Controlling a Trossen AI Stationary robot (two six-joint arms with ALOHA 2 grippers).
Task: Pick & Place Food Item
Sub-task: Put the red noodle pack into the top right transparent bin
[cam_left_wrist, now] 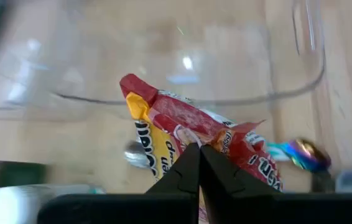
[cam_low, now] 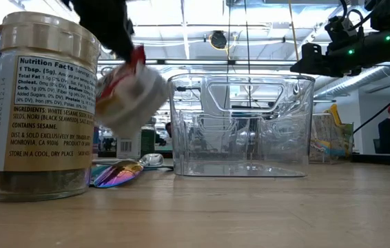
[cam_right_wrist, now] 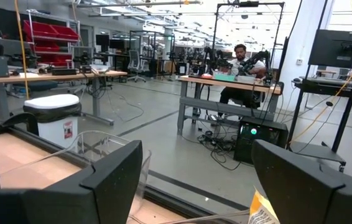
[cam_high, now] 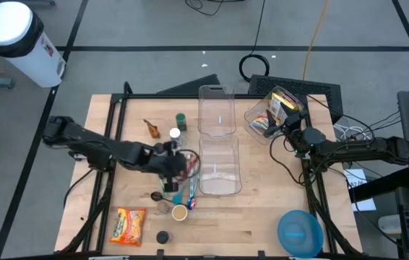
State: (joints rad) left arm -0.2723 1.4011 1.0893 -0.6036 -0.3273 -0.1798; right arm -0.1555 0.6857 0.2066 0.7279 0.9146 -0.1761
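Note:
A red, yellow and white food packet [cam_left_wrist: 182, 127] hangs in the air beside the clear open bin [cam_high: 219, 170], with my left gripper [cam_left_wrist: 199, 158] shut on it. In the low view the packet [cam_low: 129, 89] floats well above the wood, left of the bin [cam_low: 243, 124]. In the high view my left gripper [cam_high: 178, 166] is at the table's middle, just left of that bin. My right gripper [cam_right_wrist: 194, 180] waits open at the far right [cam_high: 291, 128], pointing out into the room with the edge of another clear bin between its fingers. My left gripper pinches a crumpled edge of the packet [cam_left_wrist: 210, 134] between its two fingertips. The fingers come slanting down from the table's left. The packet is lifted clear of the table and hangs tilted and creased below and ahead of the fingers.
A second clear bin [cam_high: 217, 112] stands behind the first, and a tipped bin holding packets [cam_high: 266, 119] at the far right. Near the front lie an orange noodle packet [cam_high: 128, 225], a seasoning jar [cam_low: 40, 103], a shiny spoon [cam_low: 116, 172] and a blue bowl [cam_high: 300, 232].

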